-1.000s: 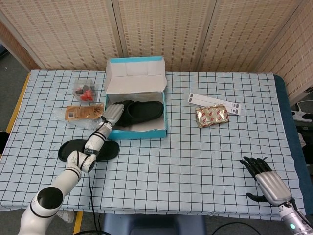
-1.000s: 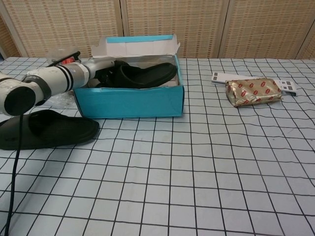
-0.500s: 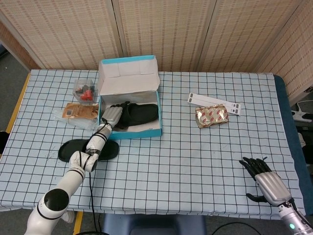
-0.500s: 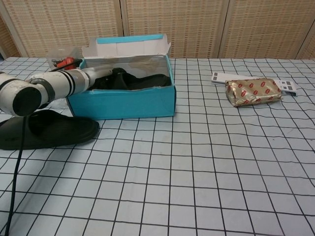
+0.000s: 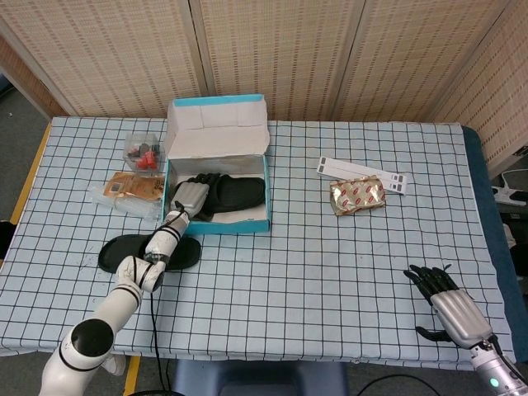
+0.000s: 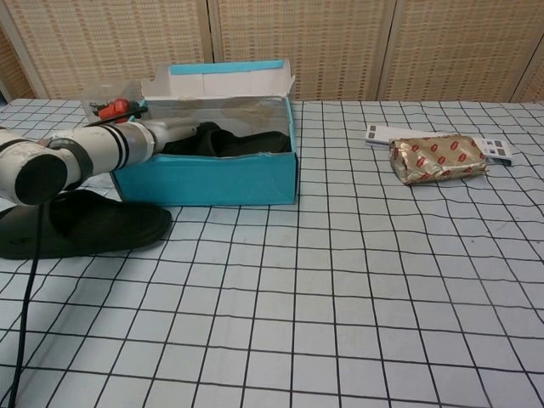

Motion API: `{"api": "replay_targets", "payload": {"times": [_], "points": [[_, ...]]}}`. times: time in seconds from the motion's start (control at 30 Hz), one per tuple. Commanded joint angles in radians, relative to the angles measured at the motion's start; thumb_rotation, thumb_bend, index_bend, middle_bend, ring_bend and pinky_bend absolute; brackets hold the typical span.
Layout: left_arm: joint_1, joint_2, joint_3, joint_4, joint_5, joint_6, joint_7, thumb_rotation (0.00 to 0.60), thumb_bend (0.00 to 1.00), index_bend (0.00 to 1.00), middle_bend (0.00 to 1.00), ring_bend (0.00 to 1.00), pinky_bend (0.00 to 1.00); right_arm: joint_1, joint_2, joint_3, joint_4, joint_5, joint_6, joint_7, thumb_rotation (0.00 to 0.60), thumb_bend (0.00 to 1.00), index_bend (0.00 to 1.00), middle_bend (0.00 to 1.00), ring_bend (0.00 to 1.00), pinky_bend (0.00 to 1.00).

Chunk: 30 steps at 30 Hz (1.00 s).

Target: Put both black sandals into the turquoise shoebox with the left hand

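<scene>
The turquoise shoebox point(image 5: 258, 224) point(image 6: 204, 180) stands open at the back left, its lid point(image 5: 216, 128) tipped up behind. One black sandal point(image 5: 239, 193) point(image 6: 255, 144) lies inside it. My left hand point(image 5: 191, 198) point(image 6: 181, 133) reaches over the box's left wall and is letting go of that sandal's near end. The other black sandal point(image 5: 120, 247) point(image 6: 89, 225) lies flat on the cloth in front of and left of the box, partly crossed by my left forearm. My right hand point(image 5: 450, 307) hangs open above the table's front right corner, holding nothing.
A clear tub with red bits point(image 5: 140, 151) point(image 6: 113, 108) and a brown packet in plastic point(image 5: 136, 189) sit left of the box. A white strip point(image 5: 363, 172) point(image 6: 382, 133) and a gold-red packet point(image 5: 357, 196) point(image 6: 438, 158) lie at the back right.
The box has slid left and squared up. The sandal has sunk lower into it, with my left hand still on its end. The right hand has not moved.
</scene>
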Motion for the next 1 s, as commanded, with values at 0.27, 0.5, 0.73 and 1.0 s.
{"api": "replay_targets", "payload": {"times": [0.27, 0.5, 0.73, 1.0], "points": [[0.062, 0.165, 0.002, -0.31, 0.018, 0.155, 0.056, 0.6, 0.38, 0.0, 0.0, 0.0, 0.17, -0.002, 0.006, -0.006, -0.004, -0.016, 0.011, 0.009, 0.6, 0.08, 0.0, 0.0, 0.0, 0.0], [0.109, 0.288, -0.004, -0.551, -0.074, 0.167, 0.276, 0.6, 0.38, 0.0, 0.0, 0.0, 0.17, -0.005, 0.01, -0.015, -0.008, -0.035, 0.02, 0.011, 0.6, 0.08, 0.0, 0.0, 0.0, 0.0], [0.134, 0.324, -0.042, -0.669, -0.197, 0.23, 0.425, 0.6, 0.38, 0.0, 0.0, 0.0, 0.17, -0.01, 0.022, -0.028, -0.015, -0.066, 0.038, 0.028, 0.6, 0.08, 0.0, 0.0, 0.0, 0.0], [0.142, 0.355, -0.042, -0.733, -0.269, 0.217, 0.475, 0.6, 0.37, 0.0, 0.0, 0.0, 0.05, -0.011, 0.027, -0.036, -0.013, -0.084, 0.048, 0.041, 0.6, 0.08, 0.0, 0.0, 0.0, 0.0]]}}
